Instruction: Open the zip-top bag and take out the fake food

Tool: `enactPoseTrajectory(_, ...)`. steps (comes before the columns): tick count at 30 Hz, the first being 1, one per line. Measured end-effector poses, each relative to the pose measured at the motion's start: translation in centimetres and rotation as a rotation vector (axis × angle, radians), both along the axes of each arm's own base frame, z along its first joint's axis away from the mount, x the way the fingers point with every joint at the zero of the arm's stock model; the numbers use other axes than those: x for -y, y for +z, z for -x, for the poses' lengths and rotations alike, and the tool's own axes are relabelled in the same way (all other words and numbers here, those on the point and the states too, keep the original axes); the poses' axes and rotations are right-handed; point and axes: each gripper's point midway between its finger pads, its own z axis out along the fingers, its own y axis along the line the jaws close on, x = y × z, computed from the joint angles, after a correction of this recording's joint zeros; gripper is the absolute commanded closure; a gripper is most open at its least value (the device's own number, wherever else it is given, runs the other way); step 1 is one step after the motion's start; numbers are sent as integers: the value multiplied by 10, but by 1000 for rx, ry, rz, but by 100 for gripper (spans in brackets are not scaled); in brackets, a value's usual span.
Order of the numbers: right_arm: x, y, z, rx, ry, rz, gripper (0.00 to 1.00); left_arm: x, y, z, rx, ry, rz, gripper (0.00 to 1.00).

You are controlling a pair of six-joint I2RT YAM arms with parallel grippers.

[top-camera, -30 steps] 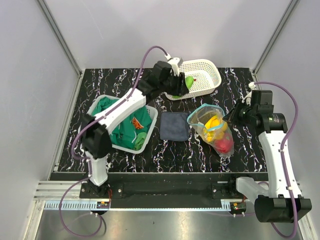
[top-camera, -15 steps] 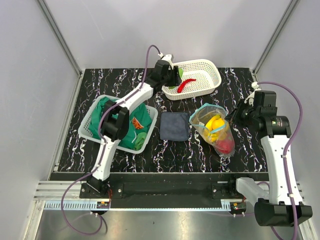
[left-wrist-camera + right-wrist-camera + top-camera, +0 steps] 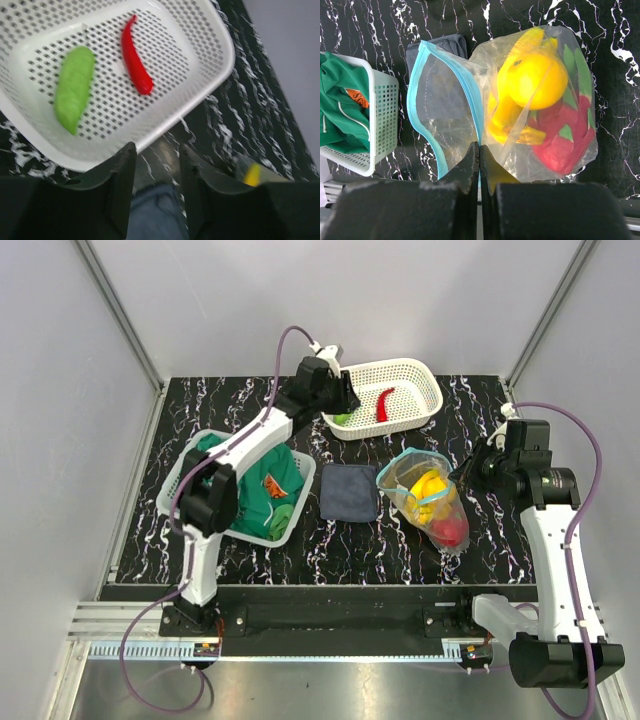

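Note:
The zip-top bag [image 3: 425, 495] lies right of centre, its teal-blue mouth gaping open toward the far left. In the right wrist view the bag [image 3: 445, 115] holds a round yellow fruit [image 3: 537, 80], a banana [image 3: 502, 117] and a red-pink fruit [image 3: 565, 145]. My right gripper [image 3: 479, 147] is shut on the bag's zip rim; it also shows in the top view [image 3: 462, 475]. A red chili [image 3: 136, 62] and a green vegetable [image 3: 74, 89] lie in the white basket [image 3: 210, 45]. My left gripper [image 3: 157, 150] is open and empty, above that basket's near-left edge [image 3: 340, 400].
The white basket [image 3: 425, 390] stands at the back centre. A dark blue folded cloth [image 3: 349, 492] lies left of the bag. A second white basket [image 3: 196, 452] holding green clothing [image 3: 250, 485] with an orange patch stands at the left.
The red chili and the green vegetable now lie loose in the back basket. My left gripper has drawn back a little to the left, empty. My right gripper has kept its hold.

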Motion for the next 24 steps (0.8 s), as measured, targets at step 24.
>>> enactPoseTrajectory(24, -9, 1, 1, -10, 31, -43, 100, 121, 2, 255, 35, -714, -27, 81)
